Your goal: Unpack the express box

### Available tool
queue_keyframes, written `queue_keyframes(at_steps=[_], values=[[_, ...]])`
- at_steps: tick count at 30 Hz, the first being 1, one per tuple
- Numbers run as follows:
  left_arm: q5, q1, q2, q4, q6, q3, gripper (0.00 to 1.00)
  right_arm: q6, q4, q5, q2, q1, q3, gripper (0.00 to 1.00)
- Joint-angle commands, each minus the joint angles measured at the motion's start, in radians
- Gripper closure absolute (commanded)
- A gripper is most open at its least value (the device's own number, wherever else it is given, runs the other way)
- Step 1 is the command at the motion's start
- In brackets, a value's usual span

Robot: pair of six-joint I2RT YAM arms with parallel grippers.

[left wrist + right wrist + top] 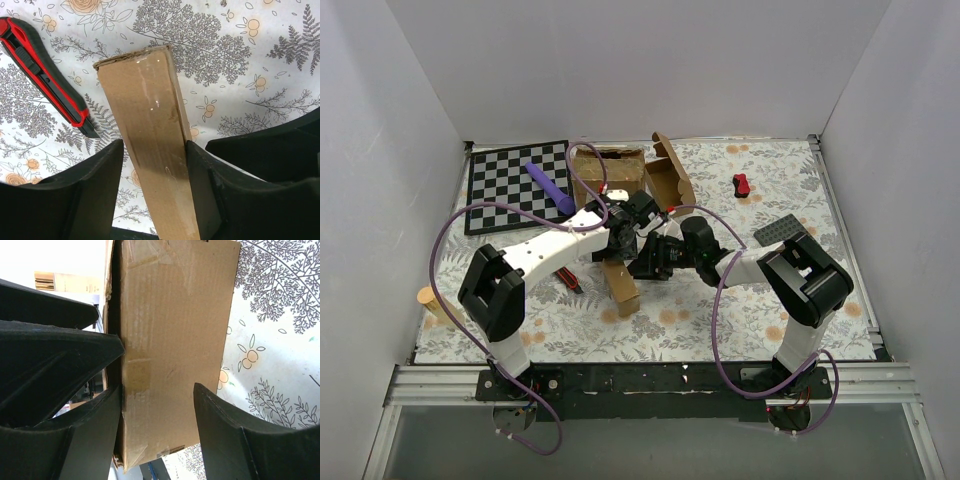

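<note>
Clamping the express box (pixel 142 100) by its narrow edges is the left gripper (pixel 155 145); the right gripper (pixel 158 387) has its jaws parted. Light, stiff cardboard, probably best gripped edgewise.

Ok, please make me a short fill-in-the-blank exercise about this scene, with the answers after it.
1. The express box is clamped by the ____ arm's gripper.
2. The utility knife beside it has a black and ____ handle.
3. The long object on the checkered mat is ____.
Missing words: left, red, purple.
</note>
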Motion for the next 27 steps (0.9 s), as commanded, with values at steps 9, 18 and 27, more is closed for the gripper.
queue_keyframes(at_steps=[9, 18, 27], values=[[-0.046, -0.001, -0.082, -0.056, 0.003, 0.002, 0.71, -0.048, -0.064, 0.055, 0.021, -0.005, 0.014, 0.36], [-0.023, -0.001, -0.131, -0.030, 0.003, -0.024, 0.97, -0.048, -0.065, 0.060, 0.024, -0.006, 0.016, 0.36], [-0.023, -0.001, -0.203, -0.030, -0.013, -0.060, 1.00, -0.050, -0.068, 0.064, 0.021, -0.005, 0.013, 0.36]])
